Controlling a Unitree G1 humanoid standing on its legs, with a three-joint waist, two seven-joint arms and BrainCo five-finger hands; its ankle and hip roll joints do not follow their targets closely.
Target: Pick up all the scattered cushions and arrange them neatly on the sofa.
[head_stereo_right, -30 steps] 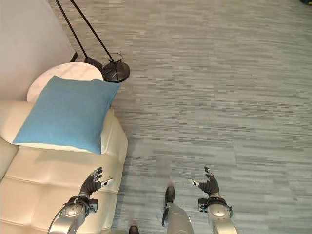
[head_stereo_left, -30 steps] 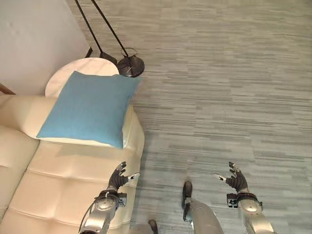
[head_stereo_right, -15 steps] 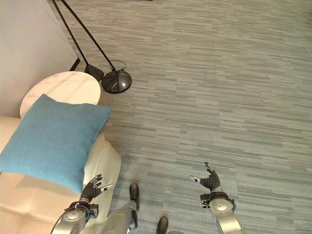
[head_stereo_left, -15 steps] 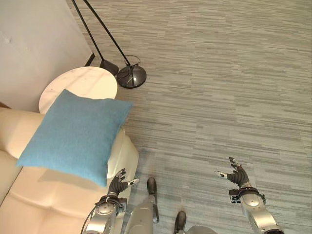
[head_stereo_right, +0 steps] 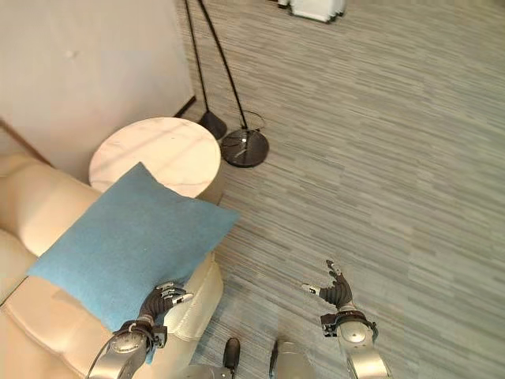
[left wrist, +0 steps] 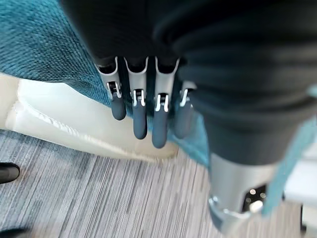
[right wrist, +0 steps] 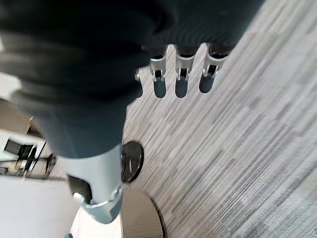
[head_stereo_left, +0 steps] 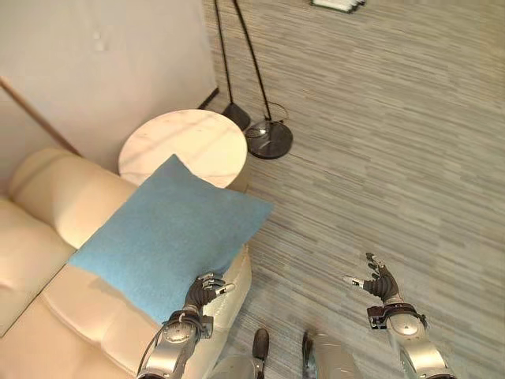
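A light blue square cushion (head_stereo_left: 170, 237) lies on the cream sofa (head_stereo_left: 47, 237), leaning over its armrest. My left hand (head_stereo_left: 201, 292) hovers at the cushion's near corner with relaxed fingers, open. In the left wrist view its fingers (left wrist: 140, 114) hang over the blue cushion (left wrist: 39, 44) and the sofa's (left wrist: 64, 116) front edge without closing on anything. My right hand (head_stereo_left: 379, 283) is open above the grey floor, holding nothing, and its straight fingers (right wrist: 181, 79) show in the right wrist view.
A round white marble side table (head_stereo_left: 185, 146) stands just past the armrest, against the wall. Two black floor lamp bases (head_stereo_left: 268, 138) with slanted poles sit beside it. Grey striped carpet (head_stereo_left: 394, 158) stretches to the right. A white object (head_stereo_right: 316, 8) lies at the far edge.
The camera has swung round, so the whole scene has shifted. My left hand now sits at the cushion's near corner instead of below it. Both hands stay open.
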